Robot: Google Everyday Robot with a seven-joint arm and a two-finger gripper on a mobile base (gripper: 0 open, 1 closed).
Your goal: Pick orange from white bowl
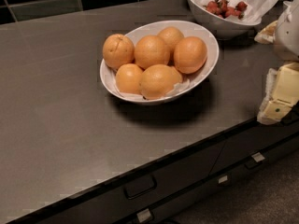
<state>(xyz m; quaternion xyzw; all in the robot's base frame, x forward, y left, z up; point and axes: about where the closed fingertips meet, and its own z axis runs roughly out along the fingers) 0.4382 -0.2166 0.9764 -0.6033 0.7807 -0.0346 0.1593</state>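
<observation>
The white bowl is wide, shallow and paper-lined, and sits on the dark counter at centre. It holds several oranges. The round, smooth, deep-orange orange lies at the bowl's right side, uncovered on top. A paler orange with a creased dimple is at the left, and a big oblong one is at the front. My gripper shows as a pale grey-white shape with pale yellow fingers at the right edge, well right of the bowl and apart from it.
A deeper white bowl with red fruit in paper stands behind, at the back right. Pale yellow gripper fingers show at the right edge. The counter's front edge runs diagonally, with drawers below. A dark tiled wall is behind.
</observation>
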